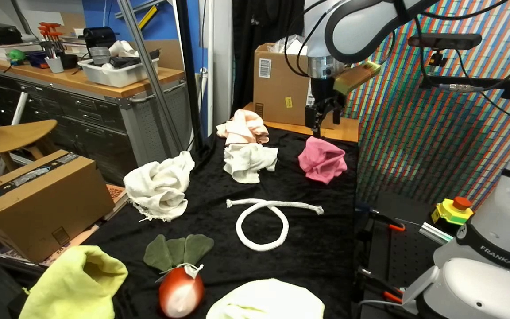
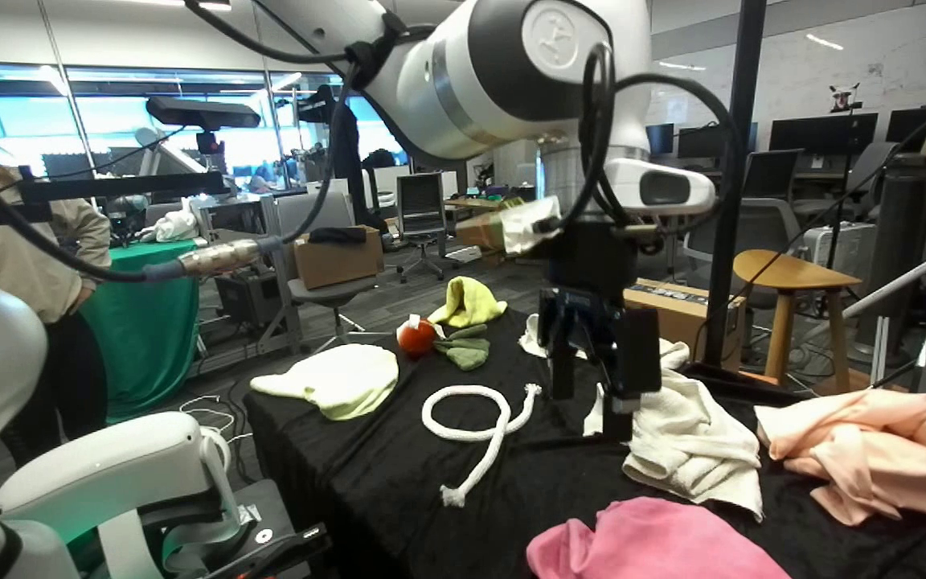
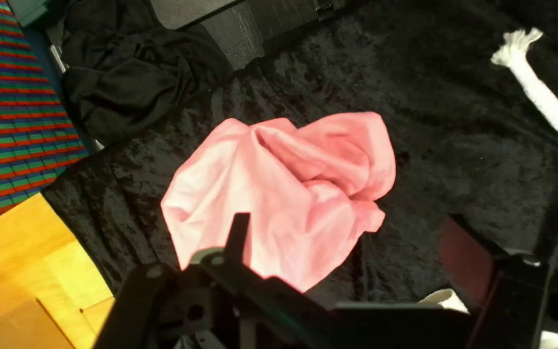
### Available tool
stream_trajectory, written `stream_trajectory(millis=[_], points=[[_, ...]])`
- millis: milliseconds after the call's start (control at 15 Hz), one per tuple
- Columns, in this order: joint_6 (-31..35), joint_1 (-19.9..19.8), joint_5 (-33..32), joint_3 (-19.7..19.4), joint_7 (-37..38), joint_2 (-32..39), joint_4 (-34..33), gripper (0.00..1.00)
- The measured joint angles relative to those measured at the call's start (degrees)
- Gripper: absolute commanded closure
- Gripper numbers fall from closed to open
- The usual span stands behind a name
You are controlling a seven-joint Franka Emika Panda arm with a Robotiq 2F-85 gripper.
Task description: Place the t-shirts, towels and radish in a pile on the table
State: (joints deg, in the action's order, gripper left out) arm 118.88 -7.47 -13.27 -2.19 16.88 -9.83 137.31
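Near the far end of the table (image 1: 317, 252), as seen in an exterior view, the pink cloth (image 1: 322, 160) lies crumpled and apart from the other fabrics, with the tool (image 3: 352, 249) poised close by. The step in hand is judged to be the approach to a pick-up, since no pile is formed. The peach cloth (image 1: 244, 126) and the cream cloth (image 1: 248, 161) lie close together, the fringed cloth (image 1: 160, 186) lies apart, and the yellow-green cloth (image 1: 71, 283), the pale cloth (image 1: 268, 301) and the radish (image 1: 180, 292) occupy the near end; a white rope (image 1: 261, 247) lies looped between these groups. The next move probably calls for centring the tool over a raised fold, lowering it, gripping firmly and lifting toward a chosen pile site; a shallow pinch could let the fabric slip. The tool itself is released: in the wrist view its fingers (image 3: 467, 257) stand wide apart with nothing held between them. One finger overlaps the outline of the pink cloth, while the other shows against the dark table surface. In an exterior view the fingertips (image 2: 618, 424) hang above the table; contact with the pink cloth cannot be confirmed from these angles.
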Motion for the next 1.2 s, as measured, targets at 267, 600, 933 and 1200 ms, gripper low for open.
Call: stream_trajectory(millis=[267,600,933,1200], points=[[6.23,-1.25,0.0,-2.6,0.42,5.69,0.16,0.0],[9.77,-1.84,0.01,-5.16,1.54,11.61,0.06,0.0],[11.59,-1.85,0.75,-6.17,1.75,15.62,-0.16,0.0],[13.2,-1.84,1.01,-6.49,1.75,17.2,-0.49,0.44]])
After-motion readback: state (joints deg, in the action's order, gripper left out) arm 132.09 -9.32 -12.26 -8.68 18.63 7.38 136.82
